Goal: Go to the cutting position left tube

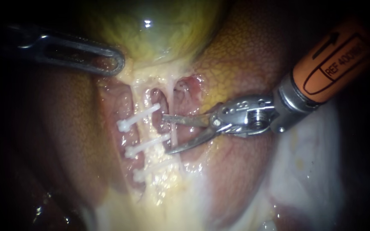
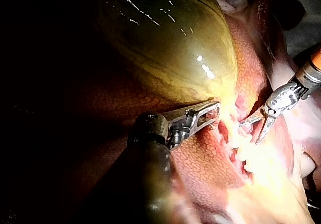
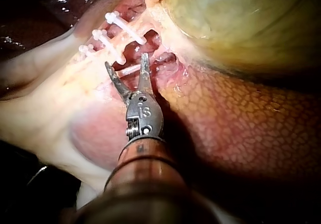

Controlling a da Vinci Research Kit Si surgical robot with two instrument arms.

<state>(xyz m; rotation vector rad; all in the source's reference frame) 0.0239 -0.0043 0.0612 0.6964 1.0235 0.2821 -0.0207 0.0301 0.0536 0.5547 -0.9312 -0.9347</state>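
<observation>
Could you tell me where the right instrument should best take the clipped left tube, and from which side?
Probably the bare stretch of the left tube between the top clip and the middle clip, approached from its right by the right instrument, open jaws crosswise: the tube runs vertically.

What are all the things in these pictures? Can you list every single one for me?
gallbladder: one, shiny yellow-green, above the tubes.
liver: one, reddish-brown with a mottled surface, all around the gallbladder.
left tube: one, pale, running down from the gallbladder.
right tube: one, pale and thinner, beside the left tube.
clips: three, white, across the left tube, one below another.
right instrument: one, silver tip on an orange shaft, coming in from the right; its blades are open, with the right tube between them.
left instrument: one, dark metal, coming in from the left, with its tip at the gallbladder's lower edge.
</observation>
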